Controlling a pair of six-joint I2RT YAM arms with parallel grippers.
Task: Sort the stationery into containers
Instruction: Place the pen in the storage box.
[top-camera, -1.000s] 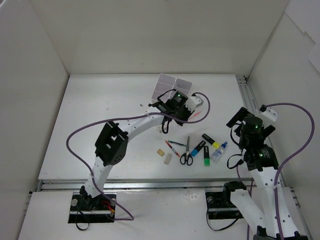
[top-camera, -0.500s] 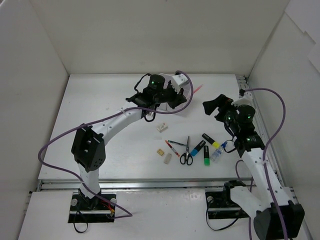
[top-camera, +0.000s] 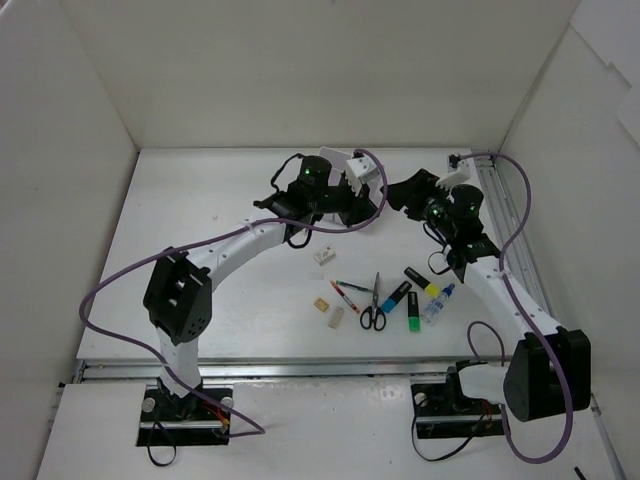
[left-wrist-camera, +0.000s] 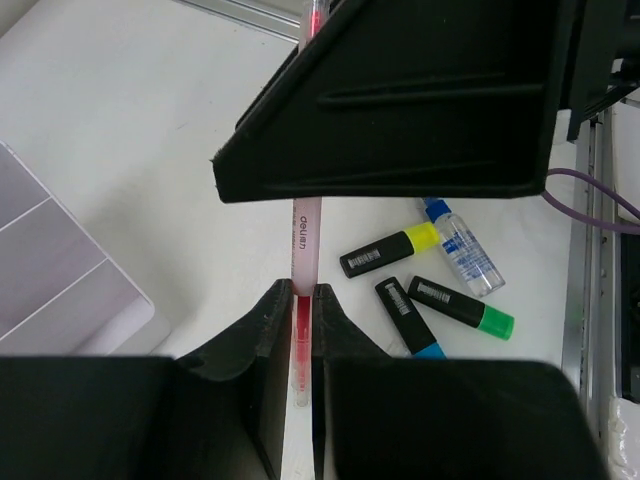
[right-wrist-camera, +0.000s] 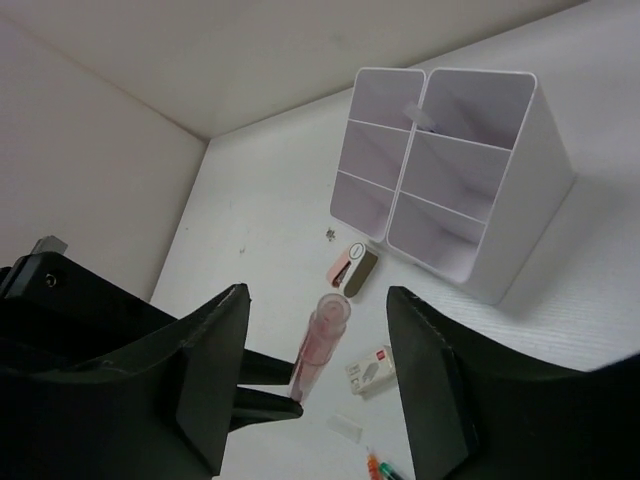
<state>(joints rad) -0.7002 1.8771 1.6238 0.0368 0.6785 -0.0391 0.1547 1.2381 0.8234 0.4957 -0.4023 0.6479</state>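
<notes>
Top external view is showing the change: the right arm is no longer sitting out by the right edge, it is reaching across to meet the left arm at the back of the counter. Left claw is staying fully shut on the red pen, pinching it low on the barrel with the rest sticking out ahead. Right claw is narrowing from wide but is still open. Its fingers are standing either side of the pen end with a gap on both sides, so it is gripping nothing yet. I'm reading this as a mid-air handover or regrip, so the pen is not sorted yet. Bins are sitting near, just beyond the pen, with a small pink-and-tan piece lying in front of them. Everything else is still waiting on the counter: scissors, two pens, yellow highlighter, blue highlighter, green highlighter, glue bottle, tan erasers and white eraser. In the left wrist view a right finger is covering the upper pen, so I can't tell contact there. Both arms are crowding the space by the bins, which I'd judge is making any drop path tight.
</notes>
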